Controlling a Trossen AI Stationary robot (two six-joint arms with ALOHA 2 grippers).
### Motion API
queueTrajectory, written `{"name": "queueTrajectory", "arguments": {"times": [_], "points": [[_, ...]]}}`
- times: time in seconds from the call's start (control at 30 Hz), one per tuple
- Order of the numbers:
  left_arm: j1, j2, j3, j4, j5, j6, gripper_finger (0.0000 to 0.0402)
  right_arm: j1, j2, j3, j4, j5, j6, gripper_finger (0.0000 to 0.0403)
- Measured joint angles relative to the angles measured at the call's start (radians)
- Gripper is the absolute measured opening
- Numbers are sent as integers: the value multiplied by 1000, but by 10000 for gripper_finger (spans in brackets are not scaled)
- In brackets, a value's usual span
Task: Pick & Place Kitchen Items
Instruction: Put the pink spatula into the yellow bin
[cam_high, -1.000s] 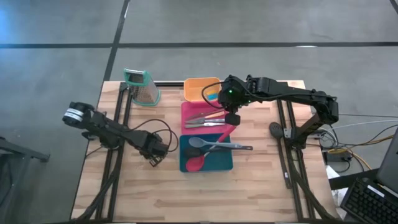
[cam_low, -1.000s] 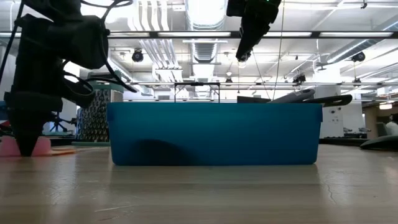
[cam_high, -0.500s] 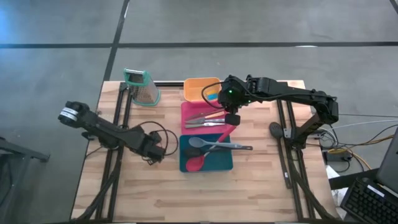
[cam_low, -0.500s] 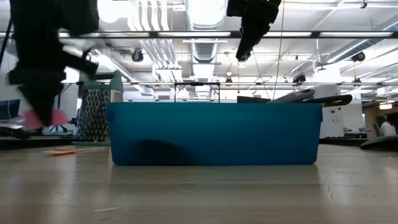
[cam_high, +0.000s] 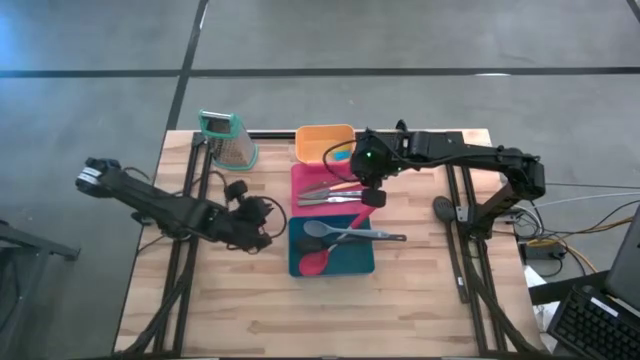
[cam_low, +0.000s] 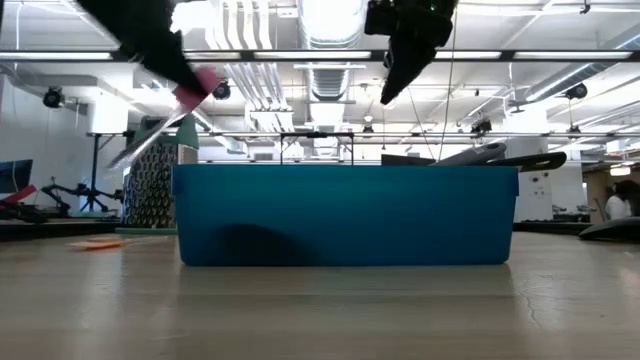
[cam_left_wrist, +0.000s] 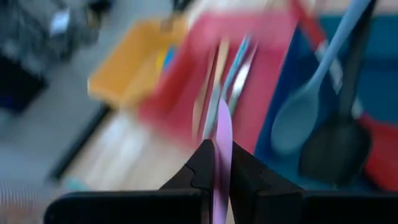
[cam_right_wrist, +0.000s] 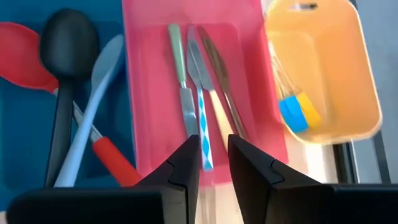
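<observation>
Left gripper (cam_left_wrist: 216, 163), frame bottom centre, pinches a thin flat pink-handled knife (cam_left_wrist: 222, 149). Right gripper (cam_right_wrist: 213, 163) has its fingers slightly parted, nothing between them, over the glossy pink tray (cam_right_wrist: 144, 93) holding slim knives (cam_right_wrist: 198, 93); smooth long spoons (cam_right_wrist: 81, 93) lie in the teal tray (cam_right_wrist: 25, 149).

Right gripper (cam_right_wrist: 214, 163), fingers parted, above knives (cam_right_wrist: 199, 93) in pink tray (cam_right_wrist: 261, 118).

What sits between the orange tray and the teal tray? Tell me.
The pink tray lies between the orange tray and the teal tray, holding slim knives. The high view shows it; the right gripper hangs over its edge.
</observation>
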Motion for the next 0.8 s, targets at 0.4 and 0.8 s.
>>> {"name": "queueTrajectory", "arguments": {"times": [0.4, 0.8], "points": [[31, -7, -57, 776, 114, 667, 22, 93, -45, -294, 445, -97, -73, 35], [210, -5, -189, 1249, 575, 757, 22, 168, -156, -654, 1236, -112, -42, 21]]}}
